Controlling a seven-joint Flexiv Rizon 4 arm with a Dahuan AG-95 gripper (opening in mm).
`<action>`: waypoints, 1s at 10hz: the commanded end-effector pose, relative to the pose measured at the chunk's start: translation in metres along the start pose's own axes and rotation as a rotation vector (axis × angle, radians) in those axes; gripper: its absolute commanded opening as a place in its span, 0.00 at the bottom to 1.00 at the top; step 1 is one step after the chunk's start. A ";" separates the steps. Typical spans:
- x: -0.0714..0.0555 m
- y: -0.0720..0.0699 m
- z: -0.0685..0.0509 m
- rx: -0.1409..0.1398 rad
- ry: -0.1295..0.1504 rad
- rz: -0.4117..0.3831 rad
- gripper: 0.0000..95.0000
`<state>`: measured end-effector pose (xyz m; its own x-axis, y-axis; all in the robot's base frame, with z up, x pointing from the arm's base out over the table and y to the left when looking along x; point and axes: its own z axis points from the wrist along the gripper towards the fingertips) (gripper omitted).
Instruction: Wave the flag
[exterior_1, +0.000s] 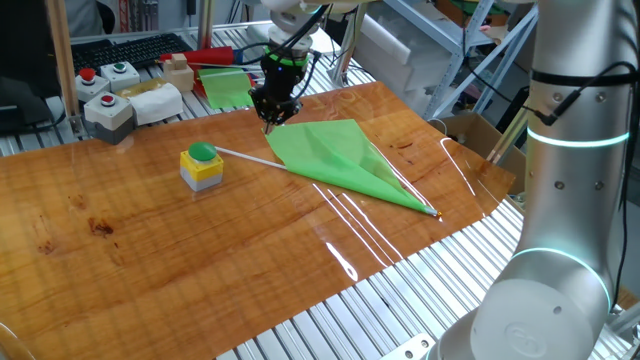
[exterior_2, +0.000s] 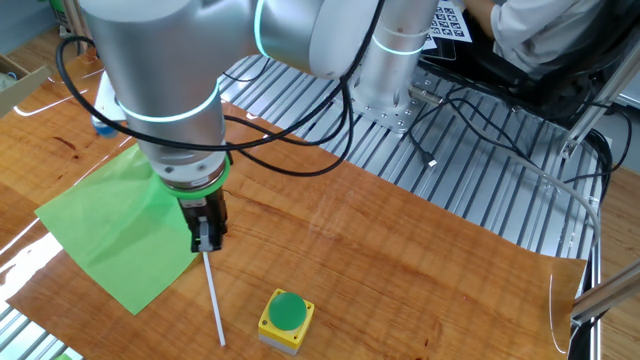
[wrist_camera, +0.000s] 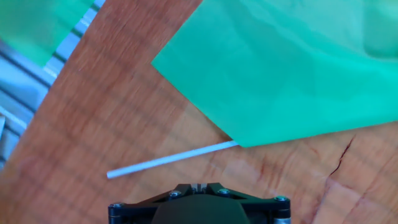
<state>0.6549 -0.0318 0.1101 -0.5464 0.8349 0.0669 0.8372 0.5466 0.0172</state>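
Approach step: my gripper (exterior_2: 207, 243) hovers over the bright green fabric flag (exterior_1: 340, 155) lying flat on the wooden table (exterior_1: 150, 250), white stick (wrist_camera: 171, 158) at my 12 o'clock. Finger spacing: closed. Next: descend, clamp stick.

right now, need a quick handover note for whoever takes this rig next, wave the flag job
Gripper: hanging just above the flag's white stick, near where the stick meets the sheet. The fingers are hidden in the hand view but show shut in a fixed view; nothing is visibly gripped.
Flag: lying flat on the wooden table, green sheet spread out, bare stick end pointing toward the yellow button box.
Done: the arm is positioned over the stick.
Left: grasp the stick, lift the flag, wave it.
Note: a smaller green sheet lies at the table's far edge; it is not the flag.
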 end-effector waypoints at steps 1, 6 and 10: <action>0.001 -0.002 0.002 -0.016 -0.007 0.078 0.00; 0.003 0.000 0.003 -0.024 -0.007 0.106 0.00; 0.008 0.003 0.002 -0.025 -0.010 0.140 0.00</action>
<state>0.6533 -0.0233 0.1086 -0.4214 0.9049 0.0601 0.9069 0.4202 0.0317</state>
